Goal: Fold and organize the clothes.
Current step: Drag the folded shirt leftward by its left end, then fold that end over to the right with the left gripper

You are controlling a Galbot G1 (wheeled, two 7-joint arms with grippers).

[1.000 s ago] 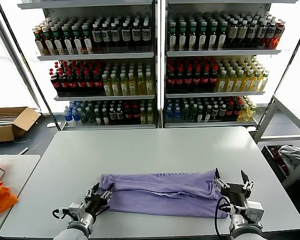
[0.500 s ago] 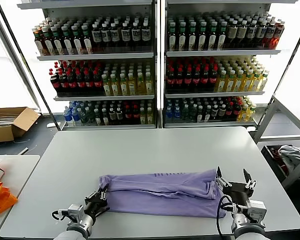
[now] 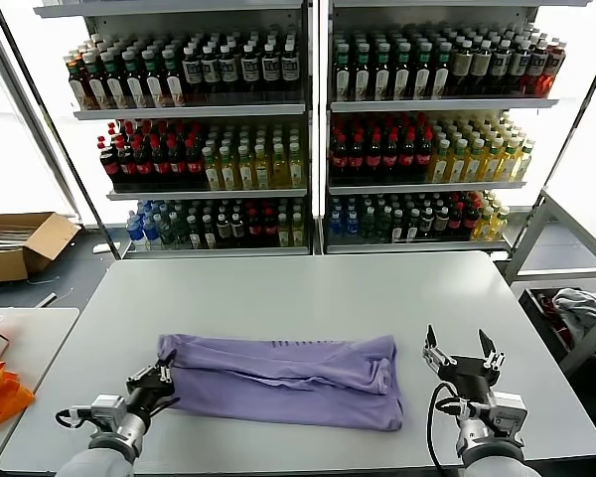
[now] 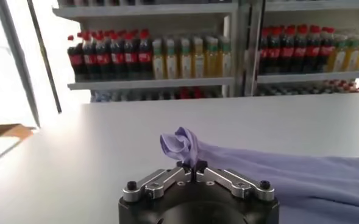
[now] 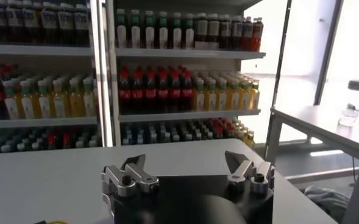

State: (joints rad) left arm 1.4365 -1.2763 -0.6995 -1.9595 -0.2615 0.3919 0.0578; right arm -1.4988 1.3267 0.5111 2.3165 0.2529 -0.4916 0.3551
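Shelved bottles [image 3: 308,129] back table [image 3: 308,288]; left gripper [image 3: 157,382] pinches T-shirt [image 3: 288,373] (lavender), right gripper [image 3: 461,355] spread.

The room is bright. Strong daylight comes in from the windows [image 3: 10,129] behind the shelves [image 3: 308,109], and it looks almost pure white there. The table [image 3: 308,288] shines pale and has a soft glow on top. Small, faint shadows sit under the purple shirt [image 3: 278,373]. In the left wrist view the bottles [image 4: 167,58] far away look soft and fuzzy, and the window side is washed out. In the right wrist view the far right is very bright and hazy.
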